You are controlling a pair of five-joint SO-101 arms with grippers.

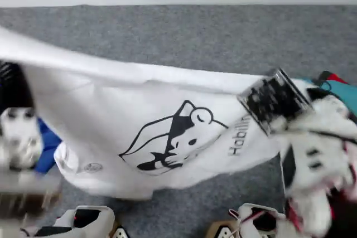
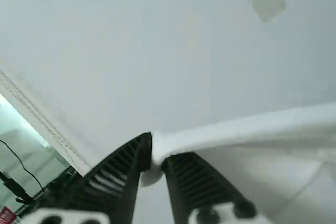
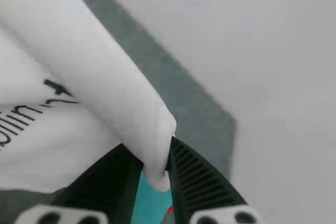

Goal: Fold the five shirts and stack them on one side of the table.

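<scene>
the white shirt (image 1: 145, 121) was held up over the grey table (image 1: 184, 37), stretched between the two arms, with its top edge running in a long line from the left side of the high view down toward the right. its front faced the high camera, showing a black drawing (image 1: 173, 137) of an animal's head and a line of dark lettering (image 1: 239, 135) beside it. the lower hem sagged in a curve toward the table's near side. the left gripper (image 2: 152, 162) was closed on the shirt, its two ribbed black fingers (image 2: 123, 174) pinching a thin fold of white cloth at one end of that top edge. the right gripper (image 3: 156, 167) was likewise closed on the shirt, its jaws squeezing a rolled end of the white fabric, with the lettering close by. in the high view the left arm (image 1: 19, 137) stood at the left edge and the right arm (image 1: 315, 154) at the right edge. a blue shirt (image 1: 47, 146) lay just beside the left arm, partly hidden behind the hanging white cloth. a teal shirt (image 1: 343, 94) lay at the table's right edge, next to the right arm, with a bit of red cloth (image 1: 333, 76) touching it. whether that red belonged to another shirt could not be told.
</scene>
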